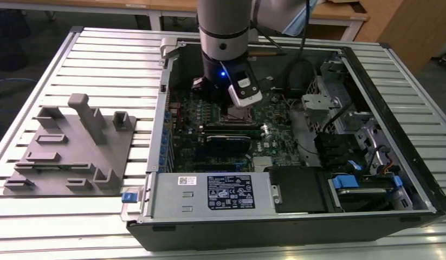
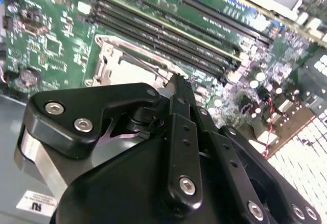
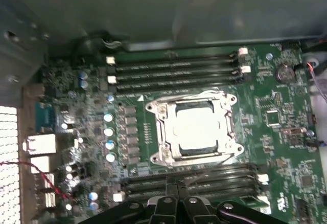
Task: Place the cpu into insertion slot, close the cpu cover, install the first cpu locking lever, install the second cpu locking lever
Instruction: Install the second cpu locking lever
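Ribbed grey aluminium table top [image 1: 71,227] carries an open computer case [image 1: 396,108] lying on its side, with the motherboard [image 1: 280,122] facing up inside it.

The gripper [image 2: 179,81] hangs just above the motherboard, its black fingers [image 2: 180,111] pressed together with nothing between them. Their tips sit at the edge of the insertion slot [image 3: 196,126], between it and the nearest bank of long black memory slots [image 3: 194,180].

The cpu [image 3: 196,127] already lies flat in the insertion slot, dull silver face up, its edges parallel to the socket rim. The cpu cover [image 3: 166,132] lies down over it as a silver frame around the chip's face.

Memory slots flank the insertion slot on two opposite sides, their long axes parallel to it. Beyond them, the case walls close the motherboard in all round; open room is overhead. The power supply [image 1: 208,192] lies along one long edge of the case, and a grey fixture plate [image 1: 71,146] rests outside the case.
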`<state>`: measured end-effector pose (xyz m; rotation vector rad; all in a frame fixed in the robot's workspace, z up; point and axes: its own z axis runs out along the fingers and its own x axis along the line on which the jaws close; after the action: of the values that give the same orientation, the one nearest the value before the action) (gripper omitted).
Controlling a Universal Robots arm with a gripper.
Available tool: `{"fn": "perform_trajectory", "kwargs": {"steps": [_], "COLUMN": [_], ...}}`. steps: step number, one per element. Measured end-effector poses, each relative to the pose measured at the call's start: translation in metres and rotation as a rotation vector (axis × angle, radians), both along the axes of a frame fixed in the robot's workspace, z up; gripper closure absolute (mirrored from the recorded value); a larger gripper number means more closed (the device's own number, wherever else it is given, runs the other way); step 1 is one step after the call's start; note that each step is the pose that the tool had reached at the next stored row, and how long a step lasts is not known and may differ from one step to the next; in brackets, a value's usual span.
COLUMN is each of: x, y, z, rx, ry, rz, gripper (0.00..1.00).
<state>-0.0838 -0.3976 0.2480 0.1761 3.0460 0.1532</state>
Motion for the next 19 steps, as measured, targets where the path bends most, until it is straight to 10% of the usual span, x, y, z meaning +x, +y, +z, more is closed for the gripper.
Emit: {"fn": "perform_trajectory", "kwargs": {"steps": [6,12,19], "x": [0.0108,0.0115,0.0110], "y": [0.0016,0.0092,0.0086], "z": [-0.0003,-0.0068,-0.0095], "rx": [-0.0341,-0.0353,-0.0394], "ry": [0.0028,0.0027,0.0028], "rz": [-0.002,-0.002,-0.002], "gripper": [0.89,0.89,0.89]}}
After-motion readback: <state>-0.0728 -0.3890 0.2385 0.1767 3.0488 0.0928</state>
